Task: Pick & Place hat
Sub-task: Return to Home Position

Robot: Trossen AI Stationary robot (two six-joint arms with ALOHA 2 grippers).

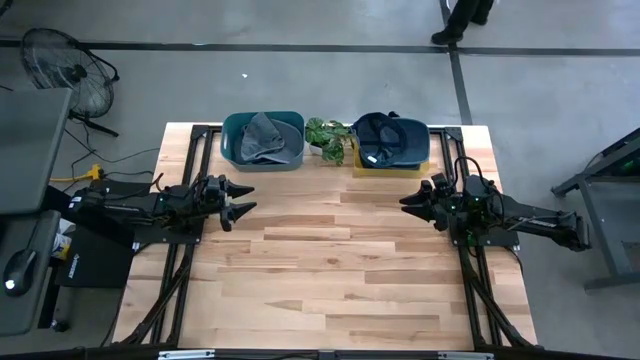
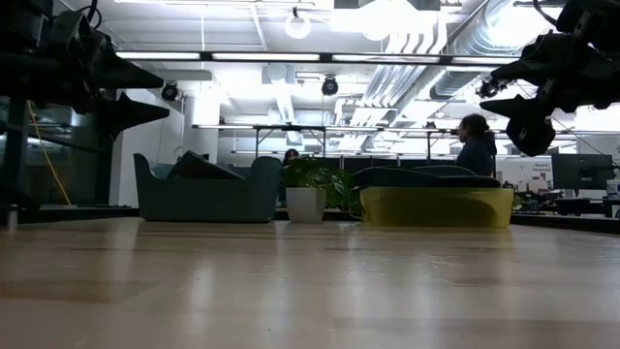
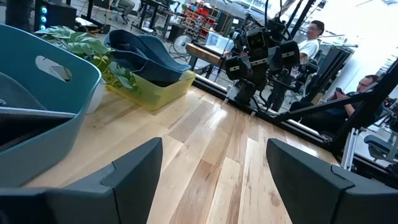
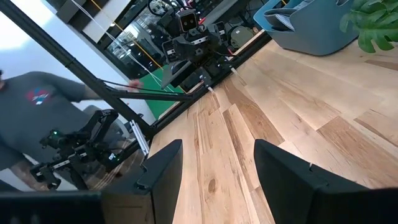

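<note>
While gray cap (image 1: 264,138) fills green bin (image 1: 229,128), left hand (image 1: 252,199) released, right hand (image 1: 403,205) released — both empty.

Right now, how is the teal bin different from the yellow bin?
The teal bin holds a gray cap; the yellow bin holds dark blue caps. The teal bin is nearer the left claw, the yellow bin nearer the right claw. Both sit beside the plant on the table.

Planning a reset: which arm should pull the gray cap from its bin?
Left, probably: the gray cap sits in the teal bin on that side; the open left tool is nearer than the right tool.
</note>
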